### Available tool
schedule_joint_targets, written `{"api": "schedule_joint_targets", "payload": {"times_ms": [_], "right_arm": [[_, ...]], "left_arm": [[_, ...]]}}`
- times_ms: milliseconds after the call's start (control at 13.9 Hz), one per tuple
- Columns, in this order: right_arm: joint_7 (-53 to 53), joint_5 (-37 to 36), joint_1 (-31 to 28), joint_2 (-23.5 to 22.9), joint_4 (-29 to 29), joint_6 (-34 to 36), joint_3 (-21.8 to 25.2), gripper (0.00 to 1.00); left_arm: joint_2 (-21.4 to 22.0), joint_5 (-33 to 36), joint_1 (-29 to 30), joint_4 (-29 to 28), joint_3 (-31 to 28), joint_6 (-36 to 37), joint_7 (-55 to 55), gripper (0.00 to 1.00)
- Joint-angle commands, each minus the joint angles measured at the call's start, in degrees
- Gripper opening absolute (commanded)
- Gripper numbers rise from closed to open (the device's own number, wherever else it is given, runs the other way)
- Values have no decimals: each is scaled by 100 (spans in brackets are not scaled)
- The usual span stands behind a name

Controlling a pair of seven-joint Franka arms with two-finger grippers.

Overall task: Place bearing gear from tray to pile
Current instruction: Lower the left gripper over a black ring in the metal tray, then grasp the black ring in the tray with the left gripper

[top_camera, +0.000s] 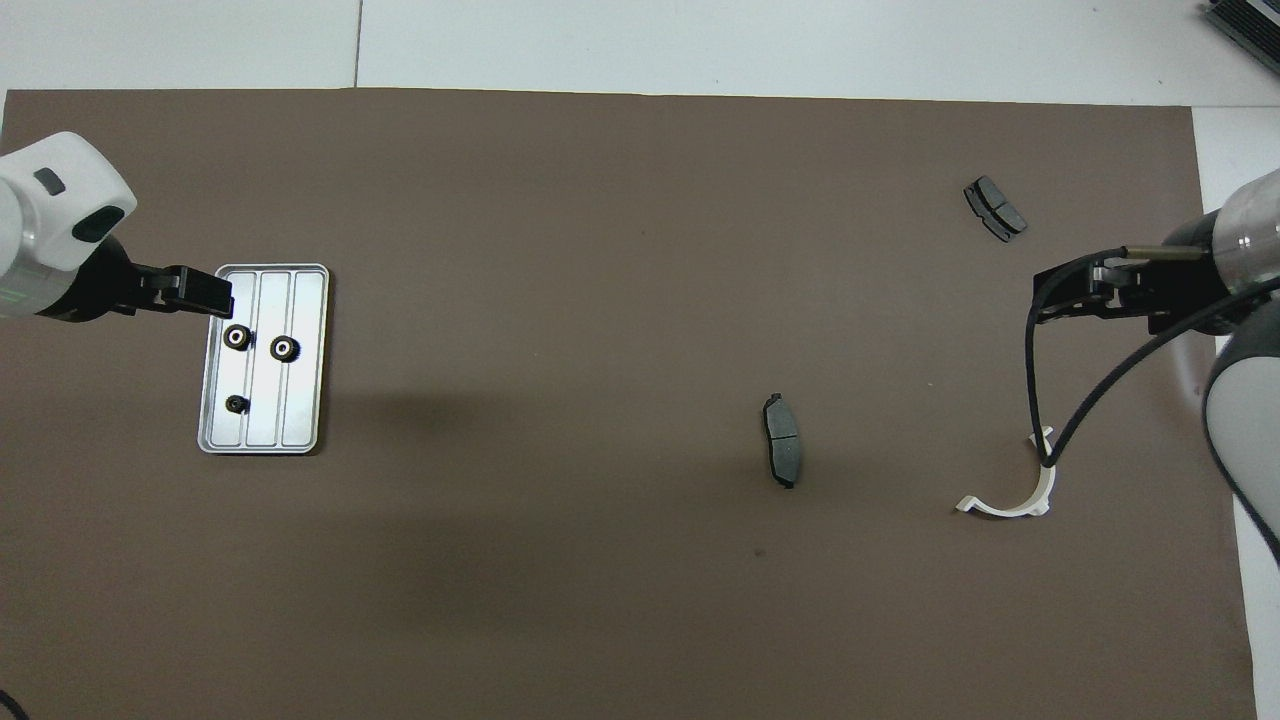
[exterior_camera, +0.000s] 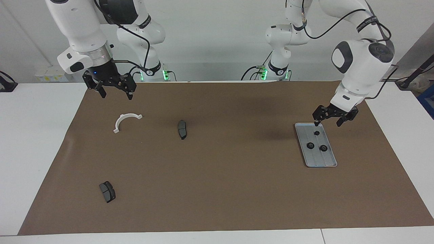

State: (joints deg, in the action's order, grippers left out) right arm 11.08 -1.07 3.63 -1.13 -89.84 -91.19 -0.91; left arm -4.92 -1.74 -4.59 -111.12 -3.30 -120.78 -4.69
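Note:
The silver tray (exterior_camera: 320,159) (top_camera: 300,400) lies toward the left arm's end of the brown mat. Three black bearing gears rest on it: a small one (exterior_camera: 316,133) (top_camera: 236,404) nearest the robots and two larger ones (exterior_camera: 310,145) (exterior_camera: 323,148) (top_camera: 236,337) (top_camera: 285,348) farther out. My left gripper (exterior_camera: 327,122) (top_camera: 212,297) hangs open and empty well above the tray's corner, touching nothing. The pile is a white half-ring bracket (exterior_camera: 126,121) (top_camera: 1010,495) and two dark brake pads (exterior_camera: 182,129) (top_camera: 782,453) (exterior_camera: 107,191) (top_camera: 995,208). Open and empty, my right gripper (exterior_camera: 116,96) (top_camera: 1060,297) waits in the air over the mat near the bracket.
A brown mat (exterior_camera: 220,189) covers most of the white table (exterior_camera: 34,135). A black cable (top_camera: 1040,400) dangles from the right arm's wrist over the bracket.

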Motion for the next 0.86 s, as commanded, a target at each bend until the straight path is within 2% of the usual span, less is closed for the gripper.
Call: {"api": "schedule_joint_targets", "payload": {"times_ms": [0, 144, 360, 793], "right_arm": [[26, 116, -29, 148, -139, 14, 12, 100], [26, 116, -29, 148, -139, 14, 3, 100], [26, 116, -29, 148, -139, 14, 3, 100], [-1, 116, -55, 148, -139, 14, 3, 100]], "left_arm": [[-113, -63, 80, -612, 22, -884, 56, 97], [-447, -63, 81, -621, 22, -1113, 475, 90], [-659, -63, 81, -665, 22, -1264, 566, 76], [-861, -63, 46, -876, 22, -1808, 803, 67]]}}
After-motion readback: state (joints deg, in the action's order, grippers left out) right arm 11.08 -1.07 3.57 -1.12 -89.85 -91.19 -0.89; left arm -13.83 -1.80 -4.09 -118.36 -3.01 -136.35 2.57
